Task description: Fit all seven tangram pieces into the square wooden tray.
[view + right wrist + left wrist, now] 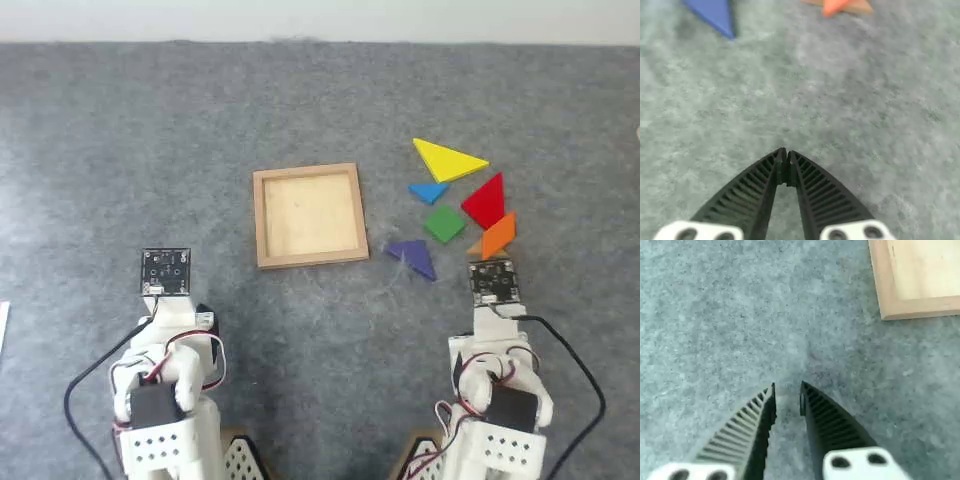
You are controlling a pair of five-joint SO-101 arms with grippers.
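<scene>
Station: grey carpeted table (120, 150), two arms side by side at the near edge.

Square wooden tray (260, 220): lies flat at the centre of the table, with bare wood inside its rim. No piece is seated in it.

Pieces: all lie loose on the carpet to the right of the tray, clear of it.
- Yellow triangle (447, 160): farthest from the arms.
- Blue triangle (428, 191): small, just below the yellow one.
- Green square (444, 224): just beside the red triangle (486, 202).
- Orange piece (497, 236): touching or nearly touching the red triangle's lower edge. A paler sliver shows against it, possibly a further piece. I cannot tell.
- Purple triangle (413, 257): nearest the tray, by its near right corner but apart from it.

Left gripper (788, 387): poised over bare carpet, holding nothing. The jaws stand a narrow gap apart, tips not meeting. A corner of the tray (880, 280) lies ahead and to one side, well apart from the fingertips.

Right gripper (785, 152): over bare carpet, jaws closed tip to tip with nothing between them. The purple triangle (712, 15) and the orange piece (837, 6) lie ahead of it — neither touched.
</scene>
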